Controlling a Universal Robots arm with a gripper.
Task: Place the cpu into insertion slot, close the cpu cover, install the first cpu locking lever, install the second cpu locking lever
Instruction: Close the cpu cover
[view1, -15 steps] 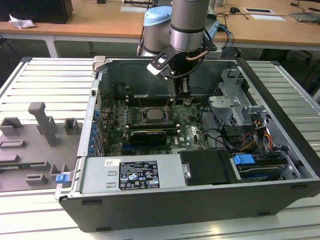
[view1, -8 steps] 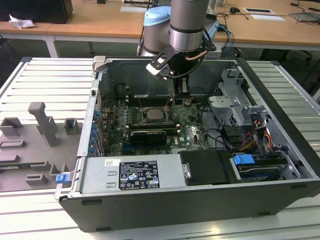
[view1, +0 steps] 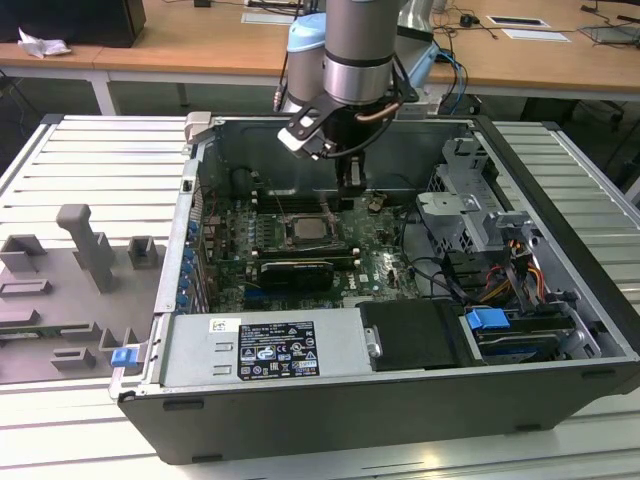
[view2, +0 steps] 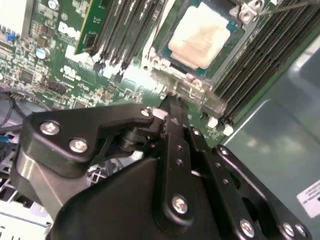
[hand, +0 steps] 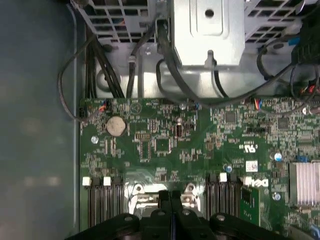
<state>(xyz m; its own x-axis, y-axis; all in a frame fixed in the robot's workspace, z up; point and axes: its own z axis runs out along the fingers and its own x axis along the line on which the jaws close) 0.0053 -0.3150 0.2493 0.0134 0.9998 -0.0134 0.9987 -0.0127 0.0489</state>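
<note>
Second wrist view is showing the gripper with its fingers pressed together, tips hanging right by the edge of the insertion slot. Past that, the cpu is sitting flat in the slot, with memory slots running alongside.

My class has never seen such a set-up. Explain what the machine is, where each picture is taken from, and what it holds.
A grey robot arm reaches down into an open black computer case lying on a white slatted table. The exterior view watches from outside; both wrist views come from cameras riding on the arm. Its black end effector, fingers closed with nothing visibly held, hovers over the green circuit board. The pale silvery square cpu already sits in the dark metal-rimmed insertion slot.
</note>
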